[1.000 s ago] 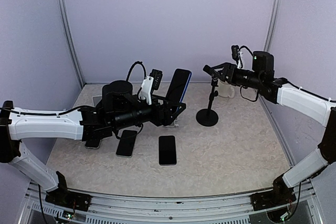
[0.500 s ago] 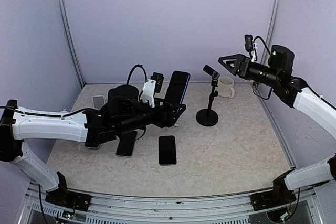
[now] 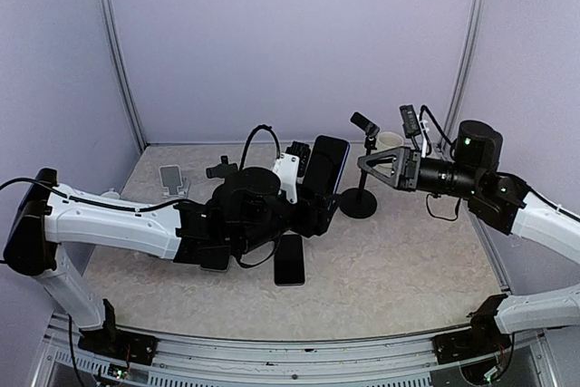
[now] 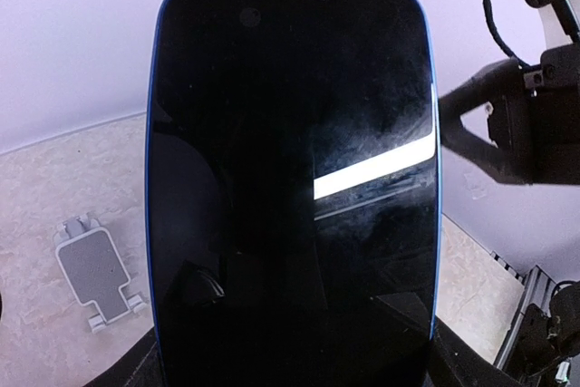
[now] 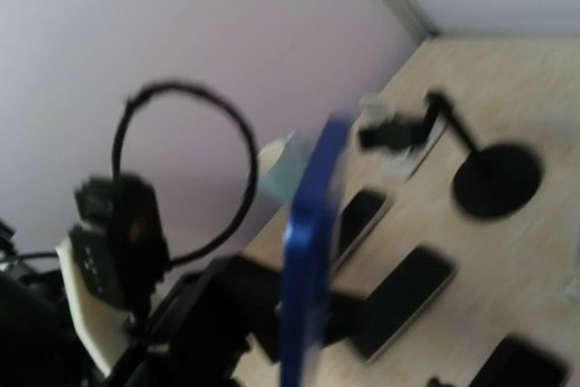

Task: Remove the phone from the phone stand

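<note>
The phone (image 3: 328, 164) is black-screened with a blue rim. It stands upright in the air near the table's middle, clear of any stand. My left gripper (image 3: 314, 198) is shut on its lower end. In the left wrist view the phone (image 4: 290, 178) fills the frame, with the dark fingers (image 4: 453, 362) at its bottom corners. An empty white phone stand (image 3: 170, 178) sits at the back left, and an empty stand (image 4: 95, 274) shows in the left wrist view. My right gripper (image 3: 364, 161) hovers right of the phone, pointing at it. The blurred right wrist view shows the phone's blue edge (image 5: 308, 251).
A black microphone stand (image 3: 359, 202) is just right of the phone, with a white cup (image 3: 391, 140) behind it. A dark phone (image 3: 288, 260) lies flat in front of my left arm, another (image 3: 216, 257) lies partly under it. The side walls are close.
My left arm has carried the phone to the right and slightly forward. My right arm has swung away from beside the microphone at about the same height, its gripper now facing the phone.
</note>
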Controlling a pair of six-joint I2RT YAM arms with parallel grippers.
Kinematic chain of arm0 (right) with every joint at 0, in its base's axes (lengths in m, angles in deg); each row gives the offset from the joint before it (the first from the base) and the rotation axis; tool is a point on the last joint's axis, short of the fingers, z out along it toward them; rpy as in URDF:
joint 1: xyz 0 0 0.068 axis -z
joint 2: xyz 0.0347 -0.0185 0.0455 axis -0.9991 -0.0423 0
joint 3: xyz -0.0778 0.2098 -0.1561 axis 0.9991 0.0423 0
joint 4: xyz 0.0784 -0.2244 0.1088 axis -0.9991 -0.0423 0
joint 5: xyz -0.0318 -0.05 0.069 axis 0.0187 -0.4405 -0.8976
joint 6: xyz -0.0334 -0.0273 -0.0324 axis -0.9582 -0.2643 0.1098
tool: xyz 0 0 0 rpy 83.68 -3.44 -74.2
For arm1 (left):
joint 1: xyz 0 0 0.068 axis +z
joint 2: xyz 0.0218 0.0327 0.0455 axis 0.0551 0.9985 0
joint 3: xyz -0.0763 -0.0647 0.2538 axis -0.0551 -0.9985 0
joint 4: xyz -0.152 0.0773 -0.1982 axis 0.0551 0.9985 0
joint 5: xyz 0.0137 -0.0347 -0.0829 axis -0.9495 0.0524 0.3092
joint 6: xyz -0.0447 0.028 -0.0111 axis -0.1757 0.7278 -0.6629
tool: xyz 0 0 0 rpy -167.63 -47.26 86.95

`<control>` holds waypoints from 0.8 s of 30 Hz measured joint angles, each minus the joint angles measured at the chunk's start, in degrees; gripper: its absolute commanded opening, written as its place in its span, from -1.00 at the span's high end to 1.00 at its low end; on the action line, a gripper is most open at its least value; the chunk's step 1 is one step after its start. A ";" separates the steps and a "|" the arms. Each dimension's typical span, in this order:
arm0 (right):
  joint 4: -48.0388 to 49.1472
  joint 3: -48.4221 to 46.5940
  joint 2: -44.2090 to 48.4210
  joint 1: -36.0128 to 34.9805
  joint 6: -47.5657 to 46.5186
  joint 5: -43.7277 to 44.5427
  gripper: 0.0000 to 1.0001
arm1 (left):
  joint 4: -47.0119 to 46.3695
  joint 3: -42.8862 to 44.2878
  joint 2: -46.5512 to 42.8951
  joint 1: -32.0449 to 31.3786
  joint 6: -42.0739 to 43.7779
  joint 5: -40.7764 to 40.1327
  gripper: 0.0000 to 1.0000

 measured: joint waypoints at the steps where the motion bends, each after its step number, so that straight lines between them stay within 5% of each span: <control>1: 0.24 0.74 0.04 -0.90 0.48 0.28 -0.13 | 0.00 0.48 0.63 -0.42 0.20 -0.74 0.93; 18: 9.60 6.80 -2.45 -9.57 6.71 9.29 0.32 | -0.48 3.30 4.20 -3.45 3.19 -8.41 0.93; 24: 11.54 6.91 -5.35 -10.99 7.26 11.69 0.79 | -0.46 4.98 5.75 -4.92 5.18 -10.51 0.93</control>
